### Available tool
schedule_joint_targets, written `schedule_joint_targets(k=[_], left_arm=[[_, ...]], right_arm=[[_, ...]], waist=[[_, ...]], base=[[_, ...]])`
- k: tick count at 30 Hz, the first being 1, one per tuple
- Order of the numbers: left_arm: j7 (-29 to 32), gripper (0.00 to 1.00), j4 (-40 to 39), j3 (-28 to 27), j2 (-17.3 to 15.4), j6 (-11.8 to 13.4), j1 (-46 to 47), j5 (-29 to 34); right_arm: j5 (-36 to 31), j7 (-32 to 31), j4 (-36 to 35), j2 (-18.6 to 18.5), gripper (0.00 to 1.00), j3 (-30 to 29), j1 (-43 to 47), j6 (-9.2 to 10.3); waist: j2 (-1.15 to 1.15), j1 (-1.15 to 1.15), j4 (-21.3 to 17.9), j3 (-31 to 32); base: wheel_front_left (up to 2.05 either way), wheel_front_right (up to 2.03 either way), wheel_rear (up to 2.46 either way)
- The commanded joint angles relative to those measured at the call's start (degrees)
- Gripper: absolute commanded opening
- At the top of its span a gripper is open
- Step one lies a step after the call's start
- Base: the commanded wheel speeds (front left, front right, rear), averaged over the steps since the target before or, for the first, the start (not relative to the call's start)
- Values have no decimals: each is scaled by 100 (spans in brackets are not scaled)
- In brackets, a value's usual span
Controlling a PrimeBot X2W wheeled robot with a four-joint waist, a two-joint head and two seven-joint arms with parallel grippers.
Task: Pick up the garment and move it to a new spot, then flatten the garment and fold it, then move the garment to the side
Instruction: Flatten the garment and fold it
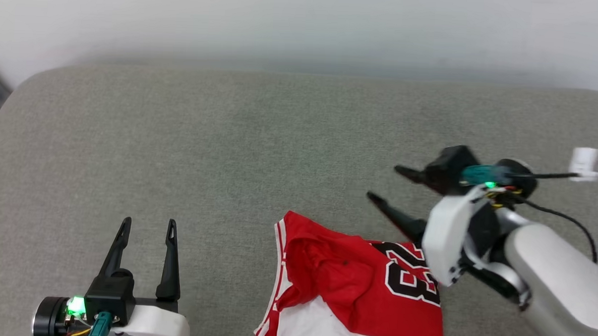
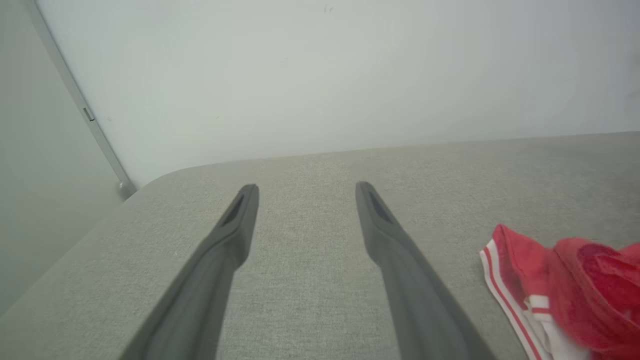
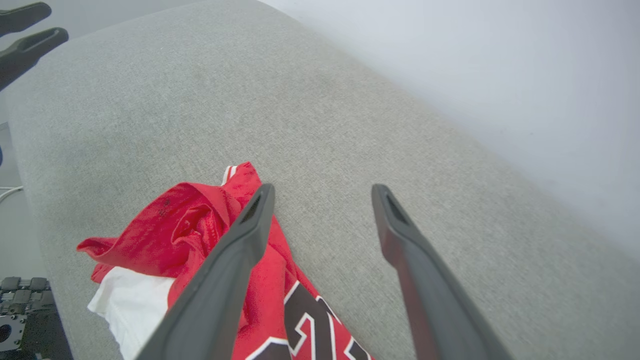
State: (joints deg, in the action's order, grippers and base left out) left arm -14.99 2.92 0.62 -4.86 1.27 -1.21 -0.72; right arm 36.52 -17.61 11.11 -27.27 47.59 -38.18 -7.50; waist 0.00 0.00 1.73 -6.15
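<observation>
There's the garment [image 1: 354, 281], crumpled on the grey cushion [image 1: 230, 134], near the front edge and right of centre. From the head view you get the black number 23 and a white panel at the near end. Up by its far right corner hangs the right gripper [image 1: 384, 182], fingers spread wide with nothing between them. Its own wrist view puts one finger over the red cloth. Well off to the left sits the left gripper [image 1: 149, 223], wide open and empty. Its wrist view catches the striped hem.
</observation>
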Motion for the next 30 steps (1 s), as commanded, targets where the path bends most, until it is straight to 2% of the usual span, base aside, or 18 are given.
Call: schedule_joint_targets(k=[1, 5, 9, 16, 17, 22, 30], left_arm=[[-25, 100, -32, -5, 10, 22, -79, 20], [-25, 100, -63, -13, 17, 20, -158, 7], [-24, 100, -88, -3, 23, 7, -231, 5], [-19, 100, -102, 12, 35, -1, -331, 9], [-19, 100, -129, 21, 47, 0, -370, -11], [-19, 100, -157, 27, 69, 13, -445, -36], [-19, 100, -211, 14, 84, -19, -576, -66]], right_arm=[[-214, 313, -98, -51, 100, -406, 248, 5], [-1051, 1304, -208, 140, 100, -1698, 830, 4], [-1880, 2161, -302, 585, 100, -2866, 1561, 4], [-2722, 3026, -452, 1220, 100, -4200, 2650, 4], [-2942, 3167, -520, 1498, 100, -4568, 3079, 4], [-3103, 3258, -633, 1940, 100, -4923, 3731, 4], [-3125, 3276, -1033, 2363, 100, -5281, 4526, 4]], waist=[[0, 0, -111, 104], [0, 0, -206, 180], [0, 0, -267, 254], [0, 0, -315, 367], [0, 0, -306, 406], [0, 0, -267, 470], [0, 0, -150, 556]], base=[[0, 0, 0], [0, 0, 0], [0, 0, 0], [0, 0, 0], [0, 0, 0], [0, 0, 0], [0, 0, 0]])
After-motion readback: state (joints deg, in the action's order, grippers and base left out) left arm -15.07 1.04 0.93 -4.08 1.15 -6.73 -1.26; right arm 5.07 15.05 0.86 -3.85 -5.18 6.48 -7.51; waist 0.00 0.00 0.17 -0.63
